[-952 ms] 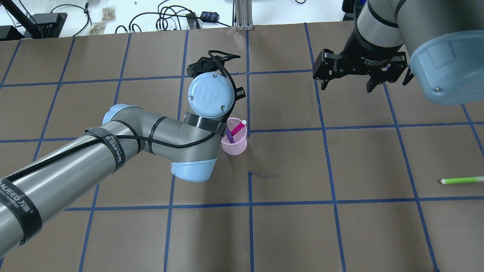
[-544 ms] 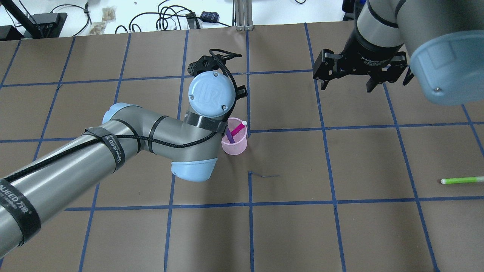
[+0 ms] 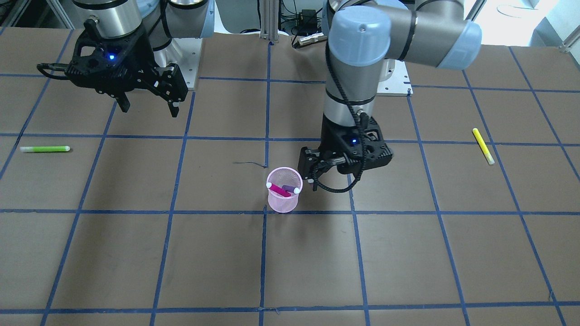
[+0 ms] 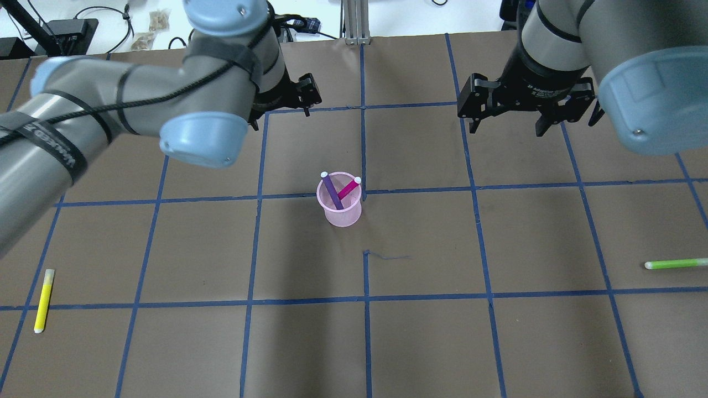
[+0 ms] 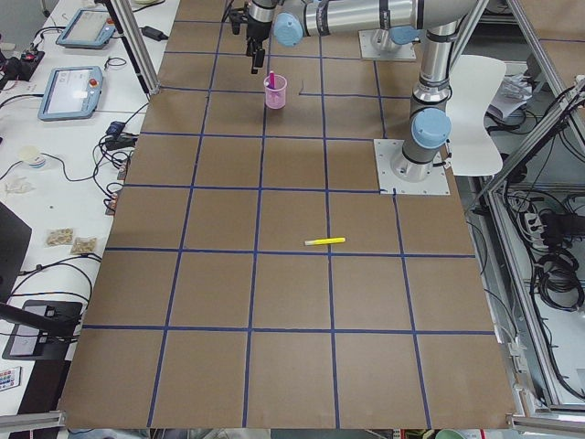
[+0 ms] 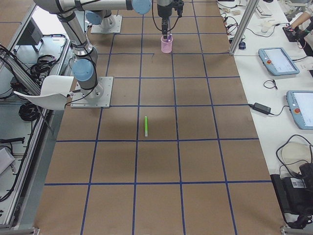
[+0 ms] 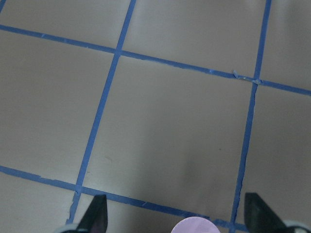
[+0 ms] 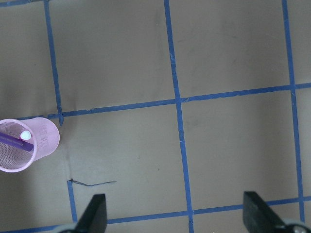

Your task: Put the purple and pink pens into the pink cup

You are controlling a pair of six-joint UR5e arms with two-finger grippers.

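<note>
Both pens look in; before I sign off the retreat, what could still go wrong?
In the front view the left gripper, jaws open, and its cable loop are already well above the pink cup; a sideways retreat should clear it. The purple pen and pink pen lean past the rim, so a later knock might flick one out.

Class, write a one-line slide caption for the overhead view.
Purple pen and pink pen lean in the pink cup; yellow pen and green pen lie far off at opposite sides.

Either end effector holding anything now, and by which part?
Nothing held: left end effector and right end effector open, empty; purple pen, pink pen in pink cup.
</note>
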